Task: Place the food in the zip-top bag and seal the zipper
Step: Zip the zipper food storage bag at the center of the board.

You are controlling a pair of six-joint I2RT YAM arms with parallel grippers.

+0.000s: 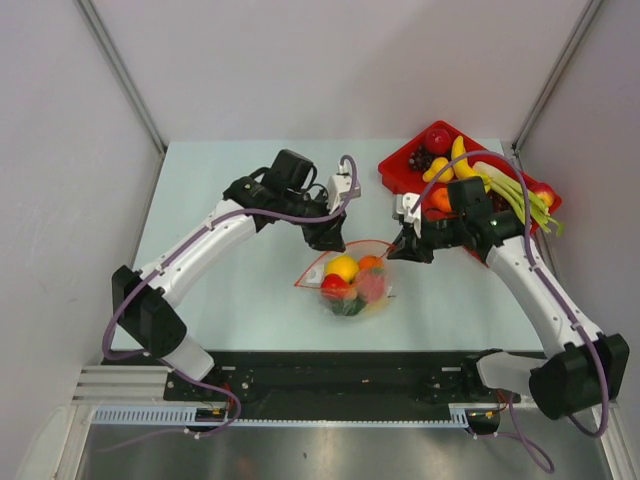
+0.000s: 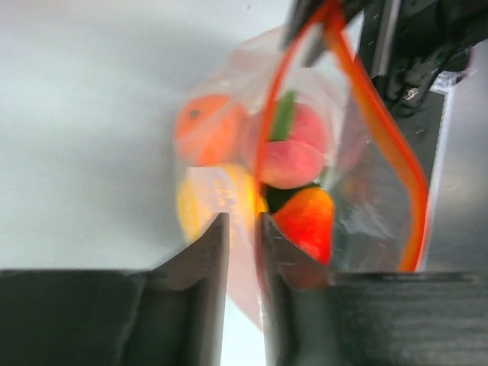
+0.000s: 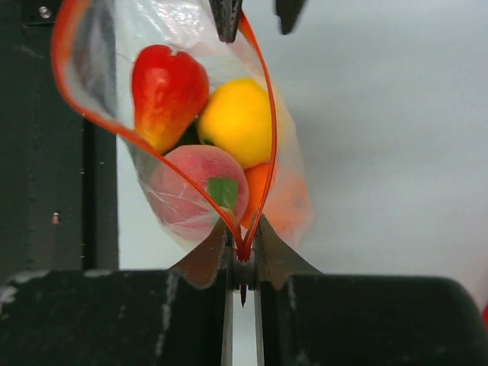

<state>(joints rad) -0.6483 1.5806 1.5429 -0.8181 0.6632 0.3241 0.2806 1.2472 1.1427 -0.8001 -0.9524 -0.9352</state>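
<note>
Left jaws and right jaws clamp opposite edges of the zip-top bag (image 1: 312, 275).

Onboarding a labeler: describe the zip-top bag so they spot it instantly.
On the pale table, skip the red tray back right; look centre, between left gripper and right gripper. The zip-top bag is there: clear plastic around toy fruits, rimmed by a gaping orange-red zipper.

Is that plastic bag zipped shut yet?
No, the orange-red zipper strip on the bag gapes in a wide loop around the fruits, as the right wrist camera shows.
</note>
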